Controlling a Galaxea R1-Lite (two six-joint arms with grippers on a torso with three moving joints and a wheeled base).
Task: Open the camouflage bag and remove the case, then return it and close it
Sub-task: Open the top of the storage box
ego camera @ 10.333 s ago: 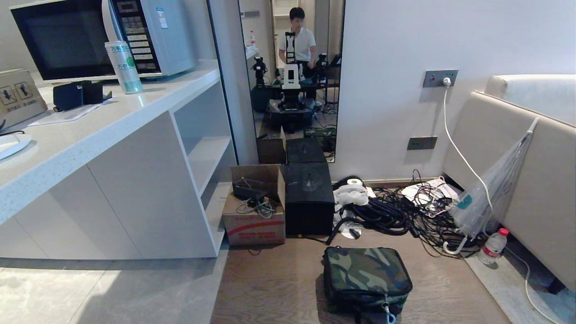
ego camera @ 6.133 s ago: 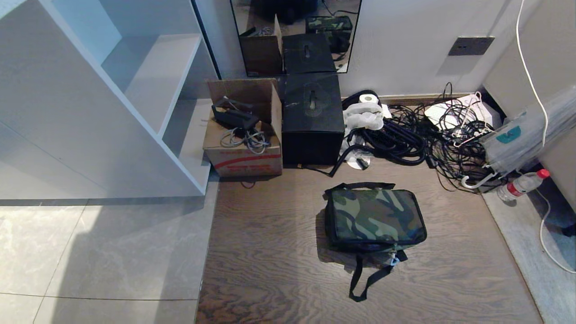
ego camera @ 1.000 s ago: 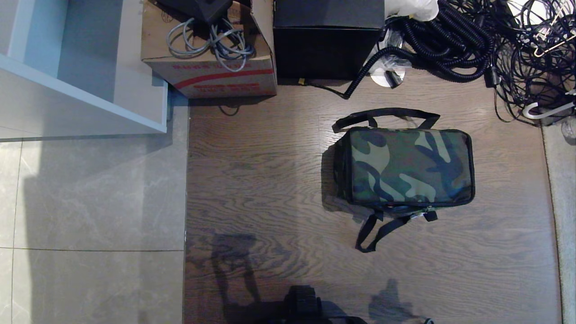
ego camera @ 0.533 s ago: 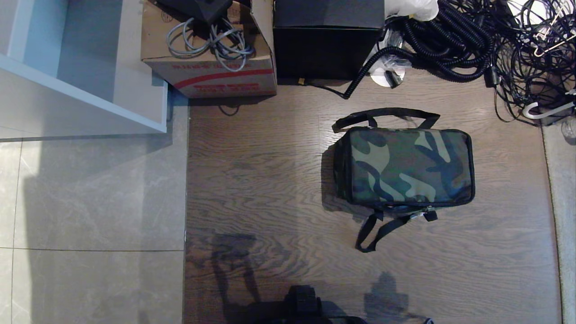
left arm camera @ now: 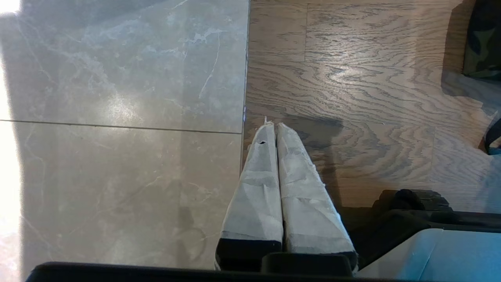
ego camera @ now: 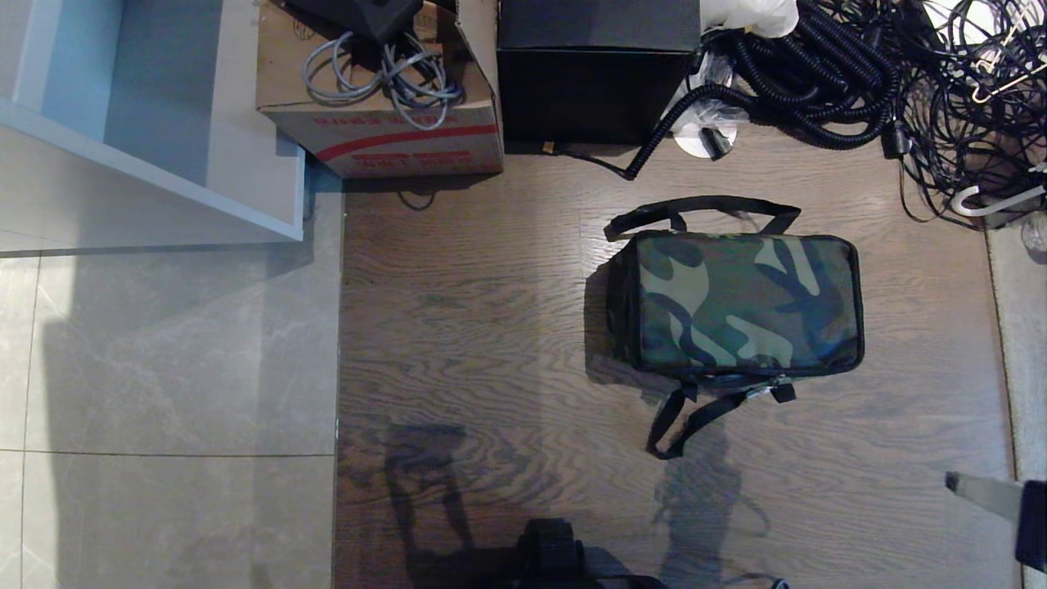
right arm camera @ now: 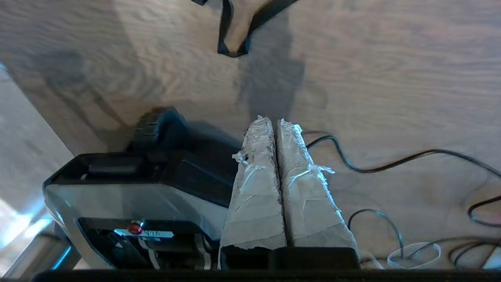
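The camouflage bag [ego camera: 740, 301] lies flat on the wood floor [ego camera: 491, 343], right of centre in the head view, camo top face up, apparently zipped shut. One black strap [ego camera: 695, 207] arcs along the bag's far edge, another black strap loop [ego camera: 683, 421] trails off its near edge onto the floor, with a pale zipper pull [ego camera: 773, 386] at that near edge. The right gripper [right arm camera: 274, 127] has taped fingers pressed together, nothing between them, above bare wood floor; its tip pokes in at the near right edge of the head view [ego camera: 961, 483], well apart from the bag. Its wrist view shows the near strap loop [right arm camera: 235, 39] ahead of it, the robot base [right arm camera: 137, 184] beside it and thin black cables [right arm camera: 391, 164] on the floor. The left gripper [left arm camera: 274, 127] also has its fingers together and empty, over the seam between the grey tile [left arm camera: 117, 98] and the wood; it does not show in the head view. Far side: cardboard carton [ego camera: 384, 123] with grey cables [ego camera: 376, 74] on top, black box [ego camera: 593, 74] just right of it, tangle of black cables and coiled hose [ego camera: 826, 74] at far right. A white cabinet [ego camera: 155, 147] is at far left. The robot base's dark top [ego camera: 556, 556] sits at the near edge.
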